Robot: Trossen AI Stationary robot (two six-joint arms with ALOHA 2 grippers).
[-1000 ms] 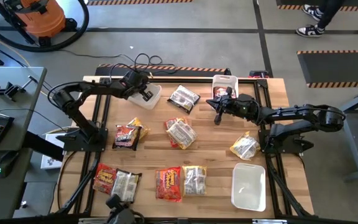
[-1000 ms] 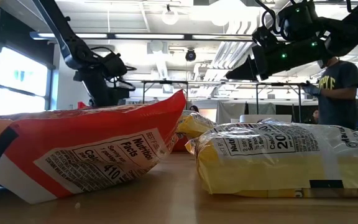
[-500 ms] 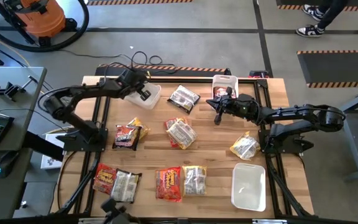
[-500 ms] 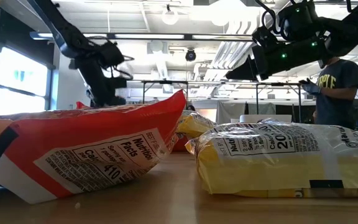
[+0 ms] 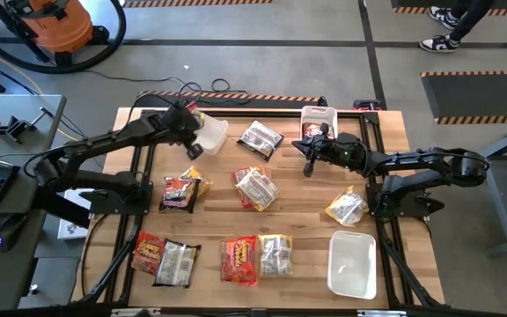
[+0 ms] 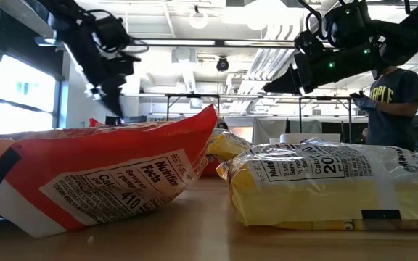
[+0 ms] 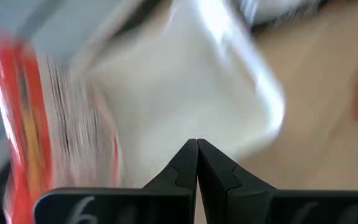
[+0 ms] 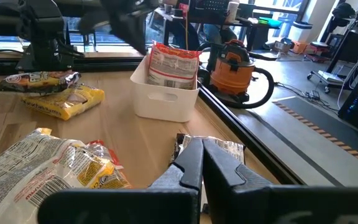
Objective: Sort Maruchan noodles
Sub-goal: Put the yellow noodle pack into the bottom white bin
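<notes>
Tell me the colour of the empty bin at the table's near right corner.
White: the empty bin is plain white plastic, clearest in the high view.

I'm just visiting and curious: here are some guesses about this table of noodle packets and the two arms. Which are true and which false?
1. Both arms' jaws are shut. True.
2. The right gripper carries a packet. False: it holds nothing.
3. The bin at the near right is full of packets. False: none lie in it.
4. A packet stands in the far right bin. True.
5. The left gripper is beside the far left bin. True.
</notes>
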